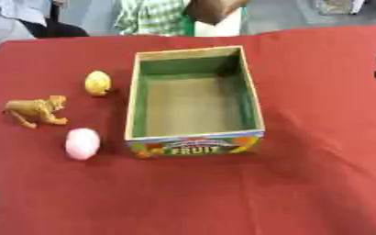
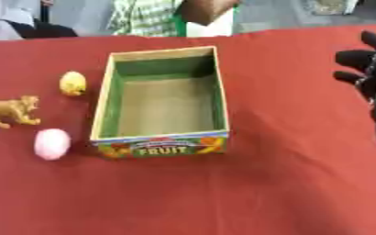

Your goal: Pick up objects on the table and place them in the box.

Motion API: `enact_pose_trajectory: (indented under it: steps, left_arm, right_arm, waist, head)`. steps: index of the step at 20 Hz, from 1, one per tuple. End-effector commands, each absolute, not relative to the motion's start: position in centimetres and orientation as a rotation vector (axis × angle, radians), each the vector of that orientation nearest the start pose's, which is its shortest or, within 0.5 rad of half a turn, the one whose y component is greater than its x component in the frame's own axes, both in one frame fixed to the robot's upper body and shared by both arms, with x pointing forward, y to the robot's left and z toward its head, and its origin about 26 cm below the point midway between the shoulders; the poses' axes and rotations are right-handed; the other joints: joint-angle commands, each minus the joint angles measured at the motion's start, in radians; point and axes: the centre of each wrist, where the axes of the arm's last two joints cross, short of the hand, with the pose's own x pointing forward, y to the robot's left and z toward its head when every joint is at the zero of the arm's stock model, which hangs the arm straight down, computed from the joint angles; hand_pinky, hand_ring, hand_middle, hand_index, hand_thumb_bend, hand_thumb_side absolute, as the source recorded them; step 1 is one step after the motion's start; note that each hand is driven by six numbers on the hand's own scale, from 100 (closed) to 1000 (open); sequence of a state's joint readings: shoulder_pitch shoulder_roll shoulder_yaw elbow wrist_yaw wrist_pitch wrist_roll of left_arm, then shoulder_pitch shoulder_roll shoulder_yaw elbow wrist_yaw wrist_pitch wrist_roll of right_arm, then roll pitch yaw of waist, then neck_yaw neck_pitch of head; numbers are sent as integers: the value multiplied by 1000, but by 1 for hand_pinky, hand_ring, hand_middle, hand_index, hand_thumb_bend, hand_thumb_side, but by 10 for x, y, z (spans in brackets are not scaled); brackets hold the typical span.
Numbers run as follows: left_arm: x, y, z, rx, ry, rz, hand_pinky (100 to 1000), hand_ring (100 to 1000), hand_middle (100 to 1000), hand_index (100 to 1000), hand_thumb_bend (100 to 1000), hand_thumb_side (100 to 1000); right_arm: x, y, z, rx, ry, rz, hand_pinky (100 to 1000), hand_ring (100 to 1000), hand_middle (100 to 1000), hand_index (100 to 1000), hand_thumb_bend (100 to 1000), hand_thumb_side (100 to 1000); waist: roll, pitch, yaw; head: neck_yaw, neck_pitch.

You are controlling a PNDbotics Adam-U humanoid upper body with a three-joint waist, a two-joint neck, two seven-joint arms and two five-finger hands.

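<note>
A red cloth covers the surface [image 1: 319,183], with seated people along its far edge. At the left lie three things not yet boxed: a tan toy lion [image 1: 36,111] farthest left, a yellow egg [image 1: 97,83] beyond it nearer the box, and a pink egg [image 1: 82,143] at the front. Just right of them the open box [image 1: 253,98], marked FRUIT, holds nothing. At the right edge hangs the right hand [image 2: 366,69], its fingers [image 2: 353,58] spread fairly straight and carrying nothing. The left hand is out of sight. All three things lie beyond the box, well apart from those fingers. To reach them well, the hand would probably travel over or around the box without knocking it, then come down on one thing with fingers wide.
</note>
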State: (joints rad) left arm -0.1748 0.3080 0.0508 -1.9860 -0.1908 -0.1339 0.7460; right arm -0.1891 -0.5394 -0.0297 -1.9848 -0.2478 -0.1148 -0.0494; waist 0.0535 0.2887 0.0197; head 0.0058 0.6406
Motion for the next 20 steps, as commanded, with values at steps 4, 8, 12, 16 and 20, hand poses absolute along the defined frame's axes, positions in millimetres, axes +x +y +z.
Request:
enact_pose_trajectory:
  steps: [4,8,12,16,20]
  left_arm:
    - [286,284,172,778,-2389,414,564,616,697,882,100,1000]
    - [286,285,172,783,-2390,410,564,617,697,883,100,1000]
    - [287,289,178,807,-2405,375,565,617,699,884,100,1000]
    - [289,295,190,841,-2429,312,566,619,700,886,100,1000]
    - [290,298,200,872,-2438,244,566,619,703,887,100,1000]
  right_arm:
    - [286,-309,200,-122,-2280,380,833,869,748,963,100,1000]
    - [286,-309,200,-120,-2280,378,832,869,748,963,100,1000]
    - [286,-309,200,-118,-2281,379,832,869,748,963,100,1000]
    - [286,-309,201,-115,-2283,381,832,869,748,963,100,1000]
    - [287,-309,202,-114,-2285,381,832,869,748,963,100,1000]
  waist:
    - [-3,-17,0]
    - [-3,-20,-1]
    - [-2,-22,-1]
    - [-1,-24,-3]
    - [-2,-25,-5]
  head:
    - [0,-11]
    - [0,-10]
    - [-3,-5]
    - [-12,11]
    - [-30,19]
